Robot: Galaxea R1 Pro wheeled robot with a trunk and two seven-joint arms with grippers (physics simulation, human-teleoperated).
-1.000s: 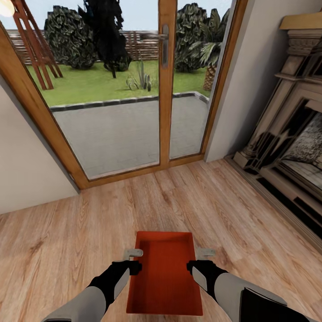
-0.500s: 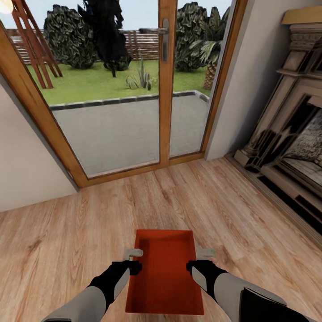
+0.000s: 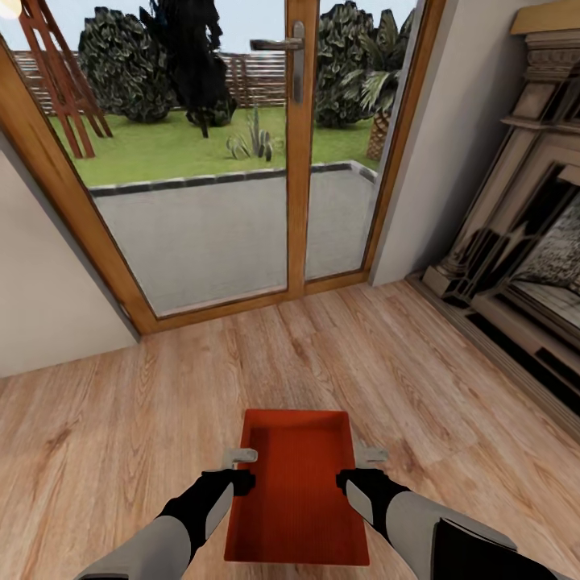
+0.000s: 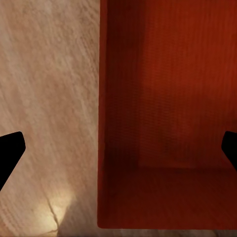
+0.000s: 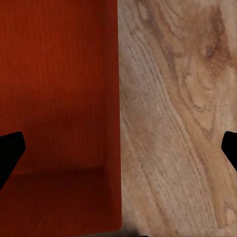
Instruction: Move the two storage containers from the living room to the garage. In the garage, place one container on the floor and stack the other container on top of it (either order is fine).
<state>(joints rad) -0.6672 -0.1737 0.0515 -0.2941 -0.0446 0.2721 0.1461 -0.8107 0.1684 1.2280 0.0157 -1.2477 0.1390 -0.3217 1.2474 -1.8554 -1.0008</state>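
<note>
One orange-red storage container (image 3: pixel 296 491) lies lengthwise between my two arms over the light wood plank floor (image 3: pixel 121 435) of the living room. My left gripper (image 3: pixel 242 463) is at its left long wall and my right gripper (image 3: pixel 366 461) at its right long wall. In the left wrist view the container (image 4: pixel 168 98) has its wall running between black fingertips (image 4: pixel 10 148) held far apart, so the left gripper (image 4: pixel 118 148) is open. The right wrist view shows the same: the container (image 5: pixel 59 98) wall stands inside the open right gripper (image 5: pixel 118 148).
Glass doors in a wooden frame (image 3: pixel 302 161) stand ahead, with a patio and garden behind them. A fireplace with a carved surround (image 3: pixel 524 242) lines the right side. A white wall (image 3: pixel 48 306) closes the left. Open plank floor lies between me and the doors.
The whole picture has shifted a little, doors and floor sliding up, so the camera moved. The container slid up slightly with the floor. Both arms hold the same place in view.
</note>
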